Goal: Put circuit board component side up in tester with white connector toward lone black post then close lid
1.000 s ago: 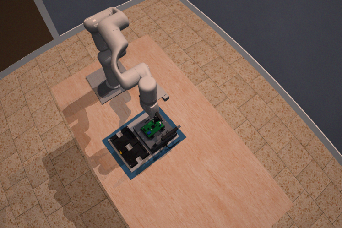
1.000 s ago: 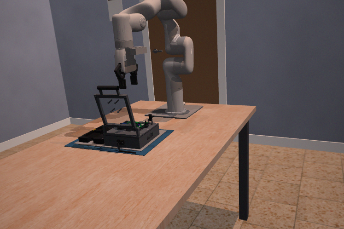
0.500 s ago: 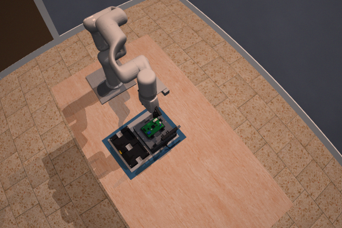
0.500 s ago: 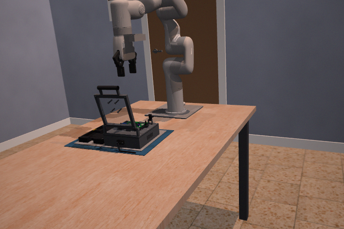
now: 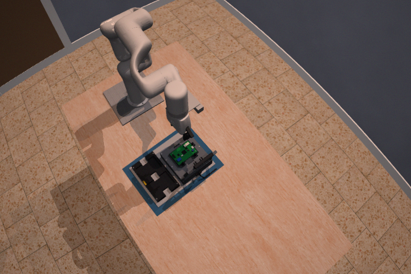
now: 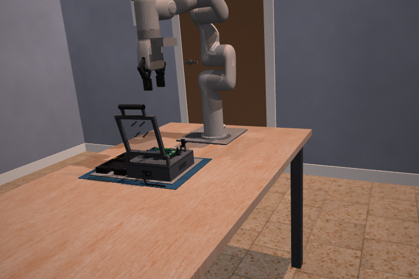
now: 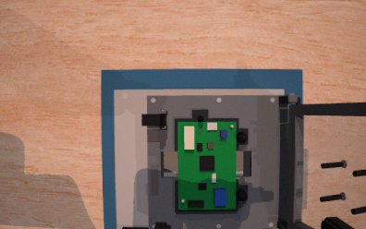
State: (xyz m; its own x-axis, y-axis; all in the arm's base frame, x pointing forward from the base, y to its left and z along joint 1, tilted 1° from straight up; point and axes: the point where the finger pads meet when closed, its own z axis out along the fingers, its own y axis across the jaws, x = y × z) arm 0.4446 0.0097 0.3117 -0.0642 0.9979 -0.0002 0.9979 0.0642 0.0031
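The green circuit board (image 5: pixel 183 152) (image 6: pixel 165 150) (image 7: pixel 206 166) lies flat, component side up, in the dark grey tester (image 5: pixel 173 164) (image 6: pixel 170 166) (image 7: pixel 259 120). Its long white connector (image 7: pixel 189 138) sits at the end nearest the lone black post (image 7: pixel 200 118). Two more black posts stand along the board's right edge in the wrist view. The tester's lid (image 5: pixel 203 161) (image 6: pixel 120 131) (image 7: pixel 333 109) stands open and upright. My gripper (image 5: pixel 188 132) (image 6: pixel 153 85) hangs high above the tester, open and empty. Its fingers do not show in the wrist view.
The black tray (image 5: pixel 141 169) (image 6: pixel 111 166) lies beside the tester with no board in it, both on a blue mat (image 5: pixel 157 210) (image 6: pixel 196 162) (image 7: pixel 108 138). A black block (image 7: pixel 153 120) sits at the tester's edge. The arm's base plate (image 5: pixel 115 97) (image 6: pixel 229 134) is at the back.
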